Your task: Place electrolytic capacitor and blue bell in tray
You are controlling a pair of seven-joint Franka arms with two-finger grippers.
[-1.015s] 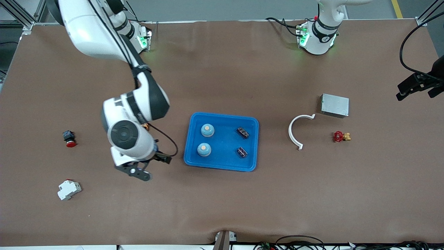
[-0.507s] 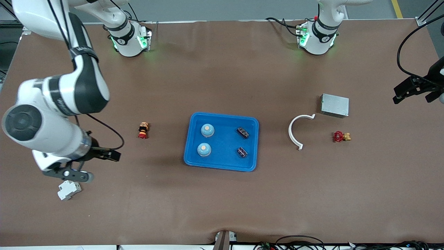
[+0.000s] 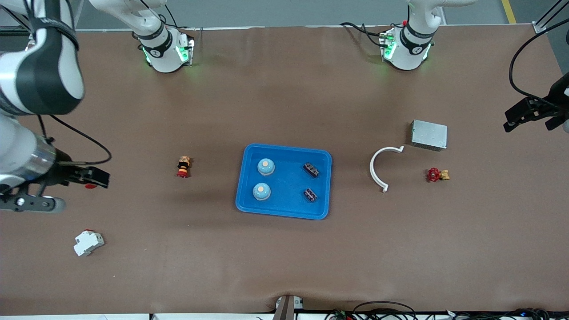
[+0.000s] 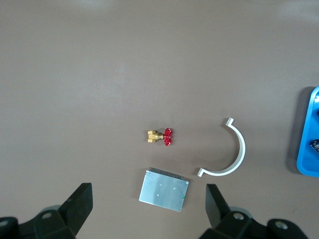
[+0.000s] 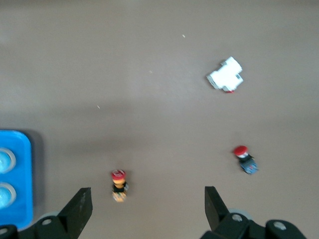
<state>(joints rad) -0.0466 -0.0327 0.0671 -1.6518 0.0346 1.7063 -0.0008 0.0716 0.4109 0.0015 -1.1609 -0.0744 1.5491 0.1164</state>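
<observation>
The blue tray (image 3: 289,205) lies at the table's middle. Two blue bells (image 3: 266,166) (image 3: 261,191) stand in it on the right arm's side. Two dark electrolytic capacitors (image 3: 311,169) (image 3: 310,194) lie in it on the left arm's side. My right gripper (image 3: 100,178) is open and empty, up over the right arm's end of the table; its wrist view (image 5: 147,199) shows the tray's edge (image 5: 17,139) and a red-topped button between its fingers. My left gripper (image 3: 531,121) is open and empty, up over the left arm's end of the table; its wrist view (image 4: 147,195) shows a grey metal box, a white curved clip and a red-handled valve below it.
A grey metal box (image 3: 429,134), a white curved clip (image 3: 375,171) and a red-handled valve (image 3: 437,174) lie toward the left arm's end. A red-topped button (image 3: 183,166), a second button (image 5: 245,159) and a white breaker (image 3: 88,242) lie toward the right arm's end.
My right arm has swung away from beside the tray toward its own end of the table, uncovering the red-topped button. My left gripper has shifted slightly. The tray's contents have not moved.
</observation>
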